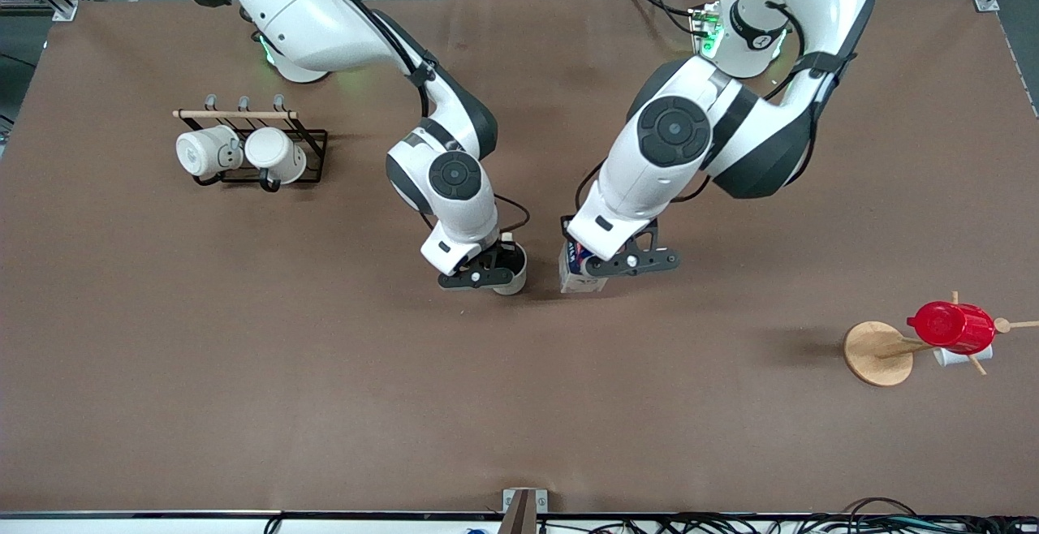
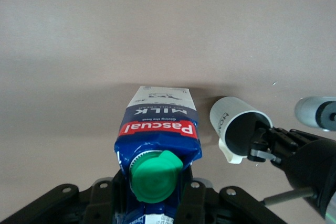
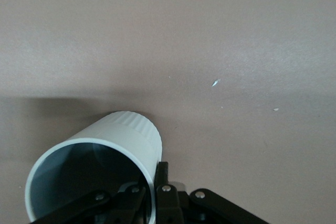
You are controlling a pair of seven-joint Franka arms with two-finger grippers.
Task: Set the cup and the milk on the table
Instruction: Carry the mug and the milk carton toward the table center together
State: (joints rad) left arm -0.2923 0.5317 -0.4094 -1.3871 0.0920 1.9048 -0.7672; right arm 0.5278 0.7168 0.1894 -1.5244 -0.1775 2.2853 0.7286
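Note:
The milk (image 1: 575, 276), a dark blue and white carton with a green cap (image 2: 155, 177), stands upright at the middle of the brown table (image 1: 519, 404). My left gripper (image 1: 589, 268) is shut on its top, one finger on each side (image 2: 155, 203). The cup (image 1: 513, 269), cream-white with a dark inside, stands beside the milk, toward the right arm's end. My right gripper (image 1: 497, 272) is shut on its rim, one finger inside and one outside (image 3: 153, 188). The cup (image 2: 236, 124) also shows in the left wrist view. I cannot tell whether either bottom rests on the table.
A black wire rack (image 1: 312, 148) with two white mugs (image 1: 243, 152) stands toward the right arm's end. A wooden mug tree (image 1: 877, 353) with a red cup (image 1: 951, 326) stands toward the left arm's end, nearer the front camera.

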